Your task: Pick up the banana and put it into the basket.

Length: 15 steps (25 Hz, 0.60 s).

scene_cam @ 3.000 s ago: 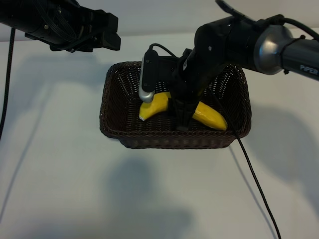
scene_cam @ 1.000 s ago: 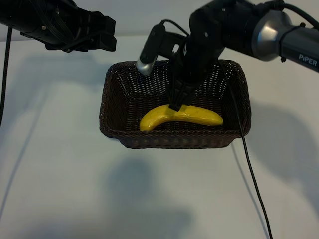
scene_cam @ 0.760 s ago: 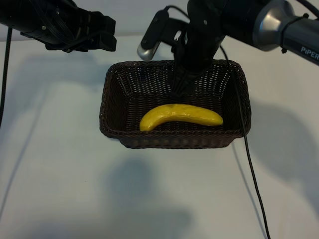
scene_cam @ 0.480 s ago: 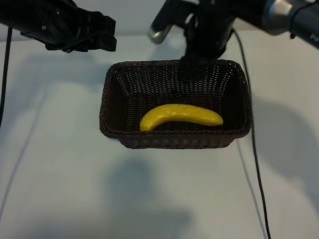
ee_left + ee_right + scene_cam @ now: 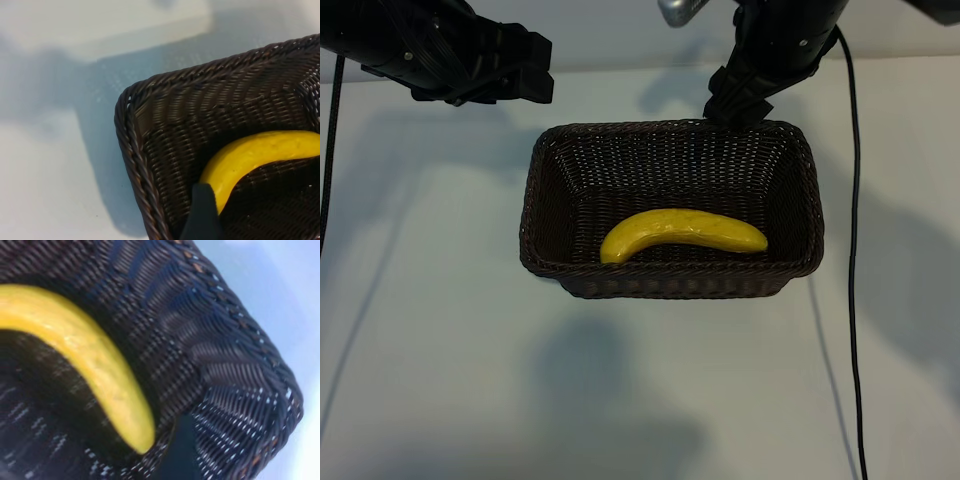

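Note:
The yellow banana [image 5: 680, 232] lies loose on the floor of the dark brown wicker basket [image 5: 534, 205], near its front wall, and nothing touches it. My right gripper [image 5: 735, 103] hangs open and empty above the basket's back rim, right of centre. The right wrist view shows the banana [image 5: 95, 360], the basket's corner [image 5: 240, 365] and one dark fingertip [image 5: 180, 450]. My left gripper [image 5: 535, 70] is parked high at the back left, open and empty. Its wrist view shows the banana's end [image 5: 250, 155] inside a basket corner [image 5: 129, 135], behind one fingertip [image 5: 202, 212].
The basket stands mid-table on a white surface [image 5: 470, 380]. A black cable [image 5: 850, 250] drops from the right arm past the basket's right side to the front edge. Another cable [image 5: 332, 150] hangs at the far left.
My right gripper has let go of the banana and risen out of the basket toward the back. The banana has stayed put over the last second. The left arm has not moved.

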Motion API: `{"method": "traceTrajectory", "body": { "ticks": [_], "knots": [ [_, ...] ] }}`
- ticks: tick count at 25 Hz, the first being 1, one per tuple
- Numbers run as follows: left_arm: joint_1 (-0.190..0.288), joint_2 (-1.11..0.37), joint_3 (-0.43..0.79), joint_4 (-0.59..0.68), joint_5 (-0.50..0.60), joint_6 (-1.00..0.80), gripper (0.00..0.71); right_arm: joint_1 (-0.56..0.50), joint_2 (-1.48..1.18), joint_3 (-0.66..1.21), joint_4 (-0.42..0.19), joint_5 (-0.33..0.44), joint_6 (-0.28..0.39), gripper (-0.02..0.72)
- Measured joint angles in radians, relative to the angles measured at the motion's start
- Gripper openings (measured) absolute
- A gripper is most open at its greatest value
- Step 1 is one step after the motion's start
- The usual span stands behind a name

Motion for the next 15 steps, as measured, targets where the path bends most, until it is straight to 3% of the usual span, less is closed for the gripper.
{"method": "traceTrajectory", "body": {
  "ticks": [3, 8, 15],
  "knots": [
    [0.0, 0.0, 0.0, 0.0, 0.0, 0.0, 0.588, -0.002, -0.02, -0.026, 0.034, 0.046, 0.002, 0.633],
    [0.0, 0.0, 0.0, 0.0, 0.001, 0.0, 0.588, -0.002, -0.044, -0.081, 0.106, 0.057, 0.009, 0.624],
    [0.0, 0.0, 0.0, 0.0, 0.004, 0.002, 0.588, -0.013, -0.081, -0.092, 0.125, 0.06, 0.062, 0.62]
  ]
}}
